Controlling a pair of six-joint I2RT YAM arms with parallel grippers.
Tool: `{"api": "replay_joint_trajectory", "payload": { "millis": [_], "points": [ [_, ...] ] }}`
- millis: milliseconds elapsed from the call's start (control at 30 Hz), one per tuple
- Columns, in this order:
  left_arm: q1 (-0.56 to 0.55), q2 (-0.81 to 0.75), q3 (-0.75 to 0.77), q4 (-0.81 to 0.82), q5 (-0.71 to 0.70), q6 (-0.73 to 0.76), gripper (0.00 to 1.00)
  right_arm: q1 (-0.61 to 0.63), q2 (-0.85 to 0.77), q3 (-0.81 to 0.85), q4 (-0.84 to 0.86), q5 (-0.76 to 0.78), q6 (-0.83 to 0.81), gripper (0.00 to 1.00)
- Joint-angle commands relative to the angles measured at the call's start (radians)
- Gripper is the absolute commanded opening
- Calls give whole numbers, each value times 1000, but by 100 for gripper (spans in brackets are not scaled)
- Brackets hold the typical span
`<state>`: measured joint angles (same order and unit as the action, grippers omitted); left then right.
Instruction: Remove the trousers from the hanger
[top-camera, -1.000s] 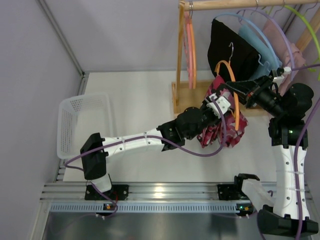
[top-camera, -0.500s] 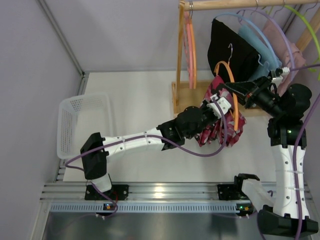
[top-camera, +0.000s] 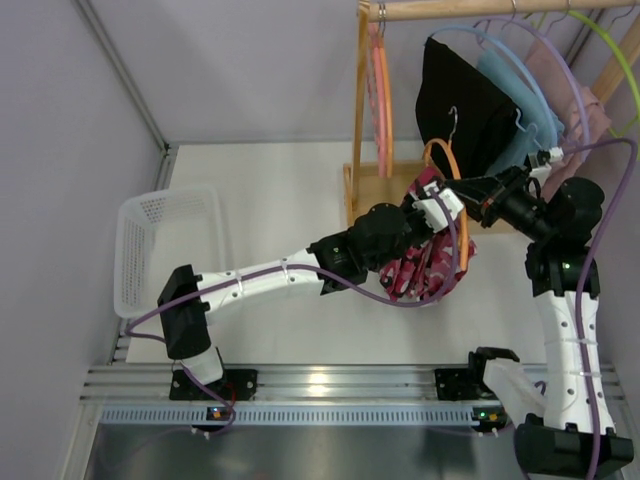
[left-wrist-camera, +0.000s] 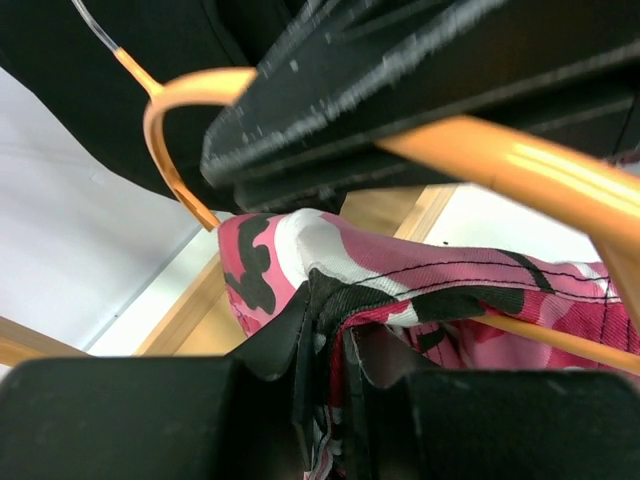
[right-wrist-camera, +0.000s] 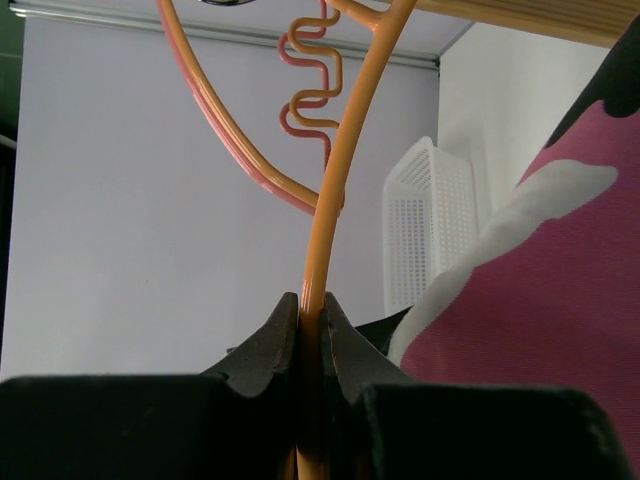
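Closed since before, left gripper (left-wrist-camera: 328, 330) pinches camouflage trousers (left-wrist-camera: 400, 262) under the orange hanger (right-wrist-camera: 338, 190), which right gripper (right-wrist-camera: 312, 312) clamps; next the left should let go, cloth still on the hanger.

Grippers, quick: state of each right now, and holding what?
Left gripper: closed on the camouflage trousers.
Right gripper: closed on the orange hanger.

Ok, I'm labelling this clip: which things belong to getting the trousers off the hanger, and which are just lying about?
Job: camouflage trousers, pinched by the left hand; orange hanger, clamped in the right hand.
Lying about: white basket, wooden rack, black garment, blue garment, pink hanger.
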<state>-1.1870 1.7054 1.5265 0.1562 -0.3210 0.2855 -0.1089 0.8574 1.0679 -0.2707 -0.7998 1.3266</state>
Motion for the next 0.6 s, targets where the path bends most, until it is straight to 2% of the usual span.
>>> {"api": "replay_joint_trajectory", "payload": {
  "millis": [0,100,200,433,533,567],
  "points": [
    [7,-73,101,148,-23,21,0,-6,-31,1,128,-10,-52,0],
    [9,-75,86,148,-24,26,0,-11,-32,1,172,-39,-1,0],
    [9,-76,52,148,-30,24,0,-12,-21,13,304,-93,94,0],
    [15,-44,60,148,-62,24,0,-11,-11,101,308,-159,106,0],
    [18,-20,81,148,-58,21,8,-11,-11,129,278,-165,100,0],
    [18,-12,86,146,-55,17,17,-11,-11,135,274,-164,99,0]
  ]
}}
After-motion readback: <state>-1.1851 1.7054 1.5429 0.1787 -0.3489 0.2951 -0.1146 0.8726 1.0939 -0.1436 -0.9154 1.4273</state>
